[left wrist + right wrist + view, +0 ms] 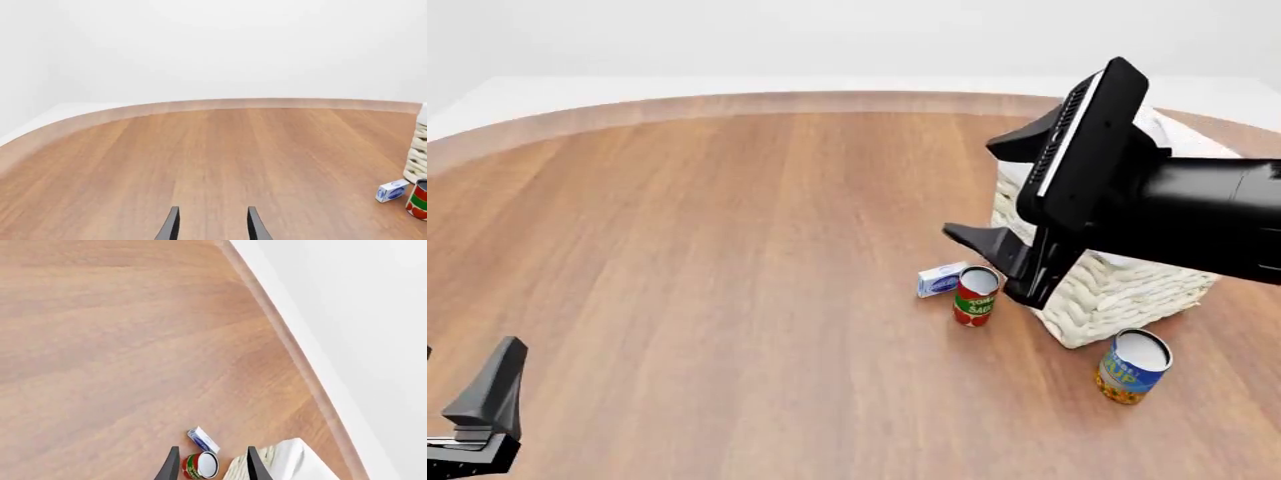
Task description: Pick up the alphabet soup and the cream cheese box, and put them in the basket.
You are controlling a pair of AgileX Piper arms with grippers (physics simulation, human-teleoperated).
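Hovering with jaws apart and empty above the tomato sauce can (976,295), the right gripper (210,465) looked down on the cream cheese box (941,279) beside the basket (1121,290), seemingly light, stiff, best pinched across its narrow sides.

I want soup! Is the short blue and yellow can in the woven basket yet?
Not yet. The blue and yellow soup can stands upright on the wooden table, outside the cream rope basket.
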